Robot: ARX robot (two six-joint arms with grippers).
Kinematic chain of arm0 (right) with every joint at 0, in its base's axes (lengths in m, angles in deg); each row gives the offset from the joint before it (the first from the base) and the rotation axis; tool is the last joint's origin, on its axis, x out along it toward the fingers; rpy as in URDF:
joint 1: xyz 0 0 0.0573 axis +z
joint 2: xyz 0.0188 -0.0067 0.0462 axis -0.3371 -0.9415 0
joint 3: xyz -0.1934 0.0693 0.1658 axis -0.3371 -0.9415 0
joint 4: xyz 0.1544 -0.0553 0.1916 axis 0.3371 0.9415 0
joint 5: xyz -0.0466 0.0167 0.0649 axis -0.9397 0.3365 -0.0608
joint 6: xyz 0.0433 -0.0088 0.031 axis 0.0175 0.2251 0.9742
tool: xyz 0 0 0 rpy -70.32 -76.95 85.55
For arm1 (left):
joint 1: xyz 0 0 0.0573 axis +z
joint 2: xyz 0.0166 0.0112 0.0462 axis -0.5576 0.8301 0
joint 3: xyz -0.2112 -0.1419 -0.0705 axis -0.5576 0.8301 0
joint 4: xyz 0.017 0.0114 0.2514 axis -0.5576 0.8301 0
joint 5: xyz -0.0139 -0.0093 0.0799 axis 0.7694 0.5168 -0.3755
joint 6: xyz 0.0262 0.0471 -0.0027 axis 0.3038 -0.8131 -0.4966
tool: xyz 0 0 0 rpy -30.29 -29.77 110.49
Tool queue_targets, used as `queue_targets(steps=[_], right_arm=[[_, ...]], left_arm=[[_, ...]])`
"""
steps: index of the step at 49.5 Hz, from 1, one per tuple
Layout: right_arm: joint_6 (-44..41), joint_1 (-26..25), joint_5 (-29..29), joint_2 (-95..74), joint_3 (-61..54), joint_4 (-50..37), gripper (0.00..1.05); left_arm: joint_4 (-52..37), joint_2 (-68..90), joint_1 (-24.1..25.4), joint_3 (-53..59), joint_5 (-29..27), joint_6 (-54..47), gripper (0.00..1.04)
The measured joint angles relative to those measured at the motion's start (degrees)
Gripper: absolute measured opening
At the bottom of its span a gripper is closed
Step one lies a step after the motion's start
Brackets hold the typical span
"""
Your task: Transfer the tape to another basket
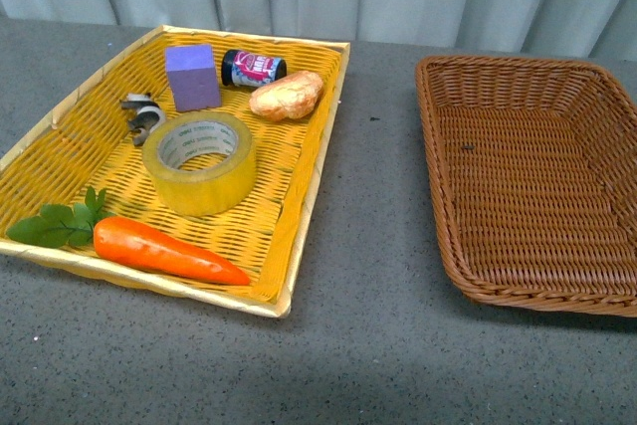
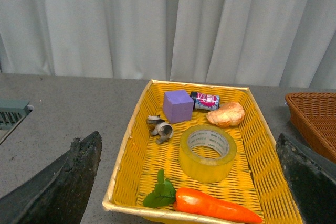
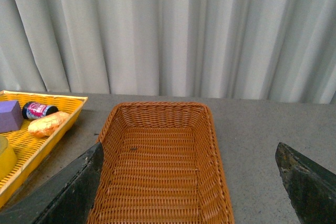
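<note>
Packing tape roll (image 1: 200,162) lies flat (hole up) in the yellow basket (image 1: 297,216) on the desk (image 1: 368,206), well apart from the brown wicker basket (image 1: 443,186). Left claw (image 2: 187,136) and right claw (image 3: 189,145) both gape, released.

In the front view, the basket (image 1: 438,196) runs off the right edge of the frame, so I can't see its right wall. The print inside the tape (image 1: 199,163) and the label on the small jar (image 1: 254,68) are too small for me to read, and I can't identify a dark speck (image 1: 468,147) on the basket floor. My left wrist camera catches only a corner of the basket. The right wrist camera shows just a sliver of tape and part of the yellow basket (image 3: 73,100).
</note>
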Motion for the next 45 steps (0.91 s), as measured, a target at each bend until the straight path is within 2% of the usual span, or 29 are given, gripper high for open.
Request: queue_targets(steps=[45], right_arm=[[0.0,0.0,0.0,0.0,0.0,0.0,0.96]], left_arm=[[0.0,0.0,0.0,0.0,0.0,0.0,0.98]])
